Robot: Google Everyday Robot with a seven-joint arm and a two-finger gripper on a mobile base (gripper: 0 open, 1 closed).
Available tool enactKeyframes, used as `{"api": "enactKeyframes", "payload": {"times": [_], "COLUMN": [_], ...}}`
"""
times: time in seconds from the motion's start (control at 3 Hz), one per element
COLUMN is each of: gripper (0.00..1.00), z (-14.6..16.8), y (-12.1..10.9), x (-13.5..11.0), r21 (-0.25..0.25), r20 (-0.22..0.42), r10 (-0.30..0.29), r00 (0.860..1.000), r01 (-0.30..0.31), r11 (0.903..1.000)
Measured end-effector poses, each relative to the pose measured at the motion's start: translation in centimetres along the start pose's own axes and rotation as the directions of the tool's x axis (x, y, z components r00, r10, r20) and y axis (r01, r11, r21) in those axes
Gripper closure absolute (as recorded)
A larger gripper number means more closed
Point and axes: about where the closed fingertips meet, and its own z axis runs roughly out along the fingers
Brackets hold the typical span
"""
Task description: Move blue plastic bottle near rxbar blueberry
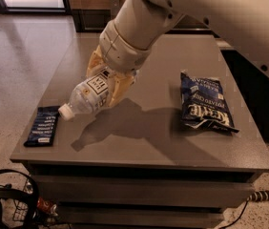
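We count one bottle [87, 97], one bar [42, 125], one chip bag [203, 101]; the bottle hangs above the table [139, 147], just right of the bar, long axis tilted, cap pointing down-left toward the bar; the gripper [108, 82] is clamped round its body; the chip bag lies well right of the bar.

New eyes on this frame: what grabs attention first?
The white arm over the table, its gripper left of centre clamped on the blue plastic bottle, held tilted above the surface. The cap points toward the rxbar blueberry at the table's left edge; a blue chip bag lies at right.
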Motion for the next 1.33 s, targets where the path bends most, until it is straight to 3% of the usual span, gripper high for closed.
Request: {"api": "enactKeyframes", "payload": {"times": [0.33,0.67,1.0,1.33], "gripper": [1.00,1.00,1.00,1.00], "z": [2.5,4.6,6.4,8.6], "y": [0.2,0.4,1.0,1.9], "x": [-2.7,-4.6,-5.4,-5.2], "r21": [-0.059,-0.102,-0.136,-0.177], "r20": [0.054,0.143,0.209,0.260], "r10": [-0.087,-0.169,-0.200,-0.189], "r00": [0.995,0.975,0.957,0.947], "r01": [0.090,0.184,0.231,0.239], "r11": [0.9941,0.9776,0.9634,0.9549]}}
